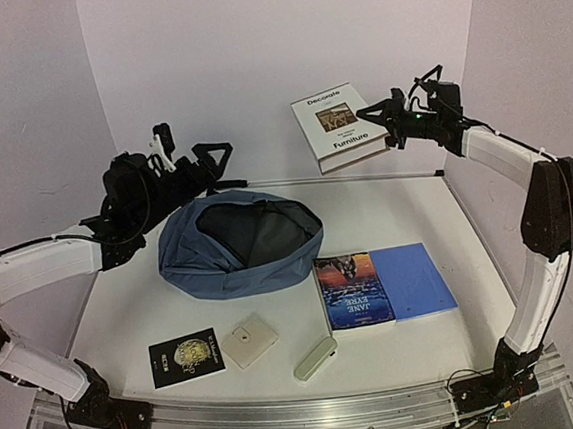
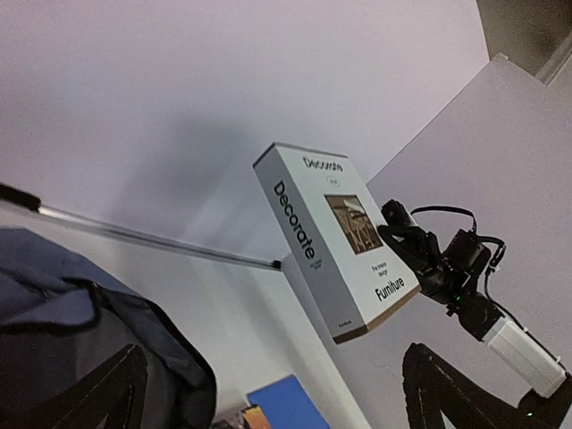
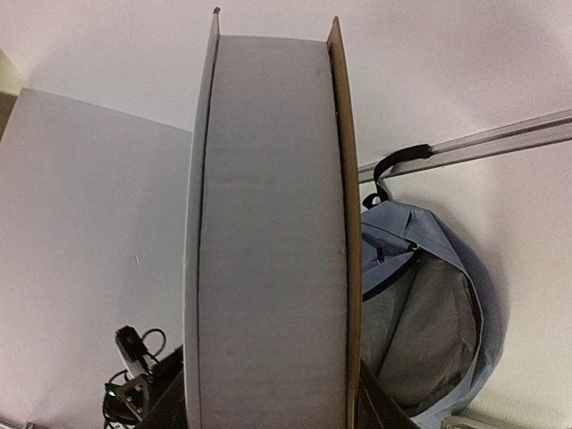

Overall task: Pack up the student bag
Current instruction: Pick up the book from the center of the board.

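Gripping a white book (image 1: pixel 337 125), the right hand (image 1: pixel 391 125) holds it high for the unzipped student bag (image 1: pixel 241 244). Left hand (image 2: pixel 277 384) hangs nearby, spread wide and empty.

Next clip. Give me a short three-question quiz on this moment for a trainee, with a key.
1. True or false: the white book is already inside the student bag.
2. The student bag's main opening is: A) zipped shut; B) gaping open, facing up; C) covered by a book.
3. Which titled book lies beside the blue notebook?
Key: 1 false, the right claw holds it in the air; 2 B; 3 the Jane Eyre book.
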`<state>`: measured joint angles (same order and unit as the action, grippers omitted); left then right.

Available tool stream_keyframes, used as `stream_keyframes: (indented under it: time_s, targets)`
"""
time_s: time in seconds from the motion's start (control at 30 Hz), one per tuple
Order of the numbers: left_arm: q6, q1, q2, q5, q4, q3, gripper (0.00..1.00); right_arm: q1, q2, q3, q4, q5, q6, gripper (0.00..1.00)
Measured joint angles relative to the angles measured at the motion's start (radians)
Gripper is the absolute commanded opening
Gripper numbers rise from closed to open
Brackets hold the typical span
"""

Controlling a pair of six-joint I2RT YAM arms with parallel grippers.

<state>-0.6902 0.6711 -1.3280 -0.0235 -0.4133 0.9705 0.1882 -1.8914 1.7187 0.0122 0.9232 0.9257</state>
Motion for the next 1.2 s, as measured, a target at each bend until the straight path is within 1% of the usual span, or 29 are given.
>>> stream_keyframes:
  time_s: [0.17, 0.37, 0.53, 0.67, 0.8, 0.97, 1.1, 1.2]
  targets:
    - [-0.216, 0.0, -0.144, 0.101, -0.168, -0.008, 1.0, 0.025, 0.025, -0.062, 0.12, -0.075, 0.098, 0.29]
    - [-0.354, 0.0, -0.231, 0.183, -0.328, 0.002, 1.0, 0.074, 0.065, -0.134, 0.233, -0.139, 0.175, 0.3]
    - [-0.458, 0.0, -0.332, 0.25, -0.469, 0.054, 1.0, 0.121, 0.069, -0.139, 0.311, -0.173, 0.212, 0.31]
    - [-0.528, 0.0, -0.422, 0.301, -0.55, 0.095, 1.0, 0.148, 0.069, -0.146, 0.355, -0.181, 0.229, 0.31]
    - [-0.568, 0.0, -0.477, 0.335, -0.602, 0.121, 1.0, 0.166, 0.069, -0.153, 0.391, -0.183, 0.243, 0.31]
    - [-0.584, 0.003, -0.508, 0.374, -0.664, 0.149, 0.99, 0.178, 0.069, -0.172, 0.429, -0.184, 0.253, 0.3]
    - [-0.592, 0.007, -0.53, 0.407, -0.703, 0.184, 0.96, 0.185, 0.069, -0.196, 0.449, -0.187, 0.254, 0.31]
    - [-0.593, 0.011, -0.545, 0.426, -0.713, 0.209, 0.9, 0.192, 0.069, -0.214, 0.453, -0.19, 0.254, 0.31]
